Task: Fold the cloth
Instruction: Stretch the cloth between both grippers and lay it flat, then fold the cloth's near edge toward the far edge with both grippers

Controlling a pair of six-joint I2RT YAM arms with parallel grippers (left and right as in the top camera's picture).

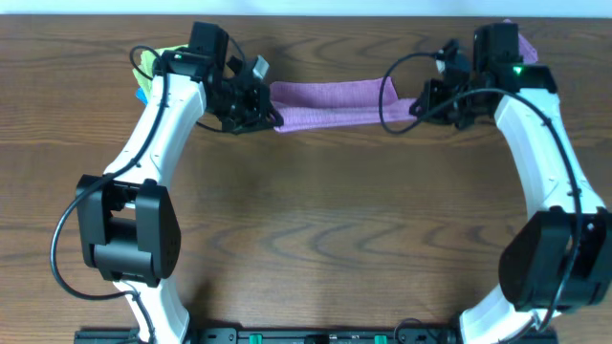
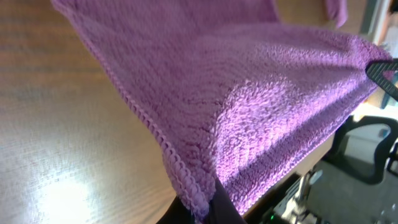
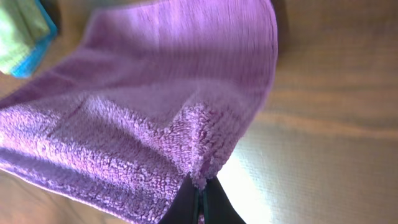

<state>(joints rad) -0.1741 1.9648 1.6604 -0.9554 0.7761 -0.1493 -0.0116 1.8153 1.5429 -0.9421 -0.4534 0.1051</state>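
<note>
The pinkish-purple cloth (image 1: 330, 103) hangs stretched between my two grippers at the far middle of the table, open, not folded. My left gripper (image 1: 271, 117) is shut on its left corner; the left wrist view shows the cloth (image 2: 249, 106) spreading away from the black fingertips (image 2: 208, 208). My right gripper (image 1: 417, 108) is shut on its right corner; the right wrist view shows the cloth (image 3: 143, 106) pinched between the fingertips (image 3: 200, 198).
A lime-green cloth (image 1: 156, 61) on a blue one lies at the far left behind the left arm, also seen in the right wrist view (image 3: 18, 31). Another purple cloth (image 1: 528, 48) shows behind the right arm. The wooden table (image 1: 325, 229) lies below.
</note>
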